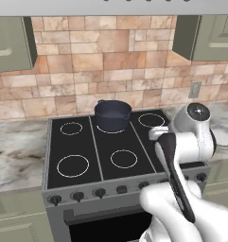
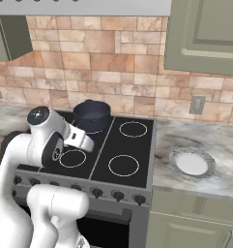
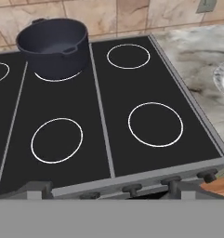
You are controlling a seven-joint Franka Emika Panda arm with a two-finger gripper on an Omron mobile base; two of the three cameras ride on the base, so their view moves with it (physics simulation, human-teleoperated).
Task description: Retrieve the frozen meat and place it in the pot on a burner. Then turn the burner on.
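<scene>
Black glass cooktop [image 1: 110, 149]; on its rear centre burner [image 3: 57, 76], dark pot [image 1: 112, 115], empty, likely heavy and rigid, side handles the natural hold; plate [image 2: 191, 162] on the counter right of the cooktop; gripper over the cooktop's front edge, grip state cannot be told; meat location unknown.

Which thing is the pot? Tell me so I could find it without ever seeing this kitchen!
Look at the black glass cooktop below the tan stone-tile wall. At the back of its middle strip stands the round dark navy metal pot with straight sides and two small handles, resting on a thin white burner ring. All the other white rings are bare; it is the only thing standing on the cooktop.
</scene>
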